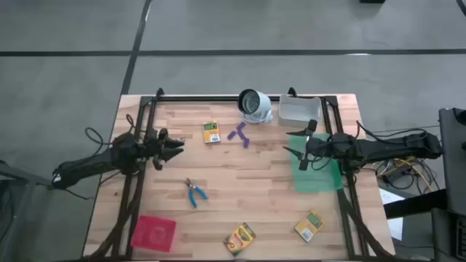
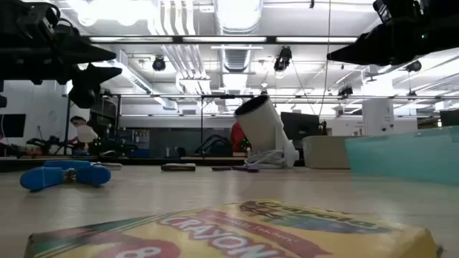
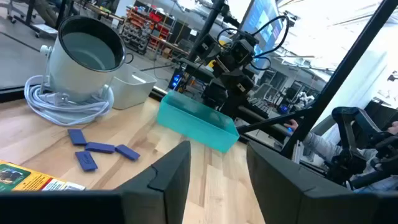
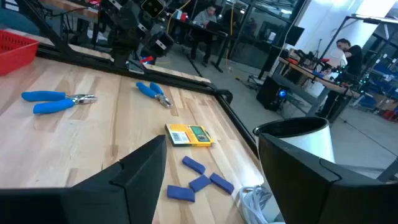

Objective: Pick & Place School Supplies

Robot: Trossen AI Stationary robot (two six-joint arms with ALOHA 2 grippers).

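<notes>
Three crayon boxes are on the wooden table point(image 1: 218, 189). The first crayon box point(image 1: 211, 132) lies toward the far edge, left of centre. The second crayon box point(image 1: 239, 237) sits at the near edge, around the middle. The third crayon box point(image 1: 309, 225) lies near the right near corner. All three lie flat and well apart from one another.

The purple pieces point(image 1: 239, 135) form one small cluster just right of the first crayon box; the left wrist view shows four of them, lying close together and flat on the wood. One blue-handled tool point(image 1: 194, 192), plier-like with metal jaws, lies alone left of centre on the near half of the table. The right wrist view appears to show two such blue-handled items; the overhead view shows one clearly, the other mostly hidden under the left gripper.

One white-grey round camera-like object point(image 1: 254, 105) with a coiled cable stands at the far edge, a white bin point(image 1: 298, 110) just to its right. One green tray point(image 1: 318, 175) sits on the right side. One red tray point(image 1: 153, 232) occupies the left near corner.

The left gripper point(image 1: 177, 148) hangs above the left part of the table, fingers parted, holding nothing. The right gripper point(image 1: 294, 142) hangs over the green tray's far end, fingers spread wide, likewise empty.
</notes>
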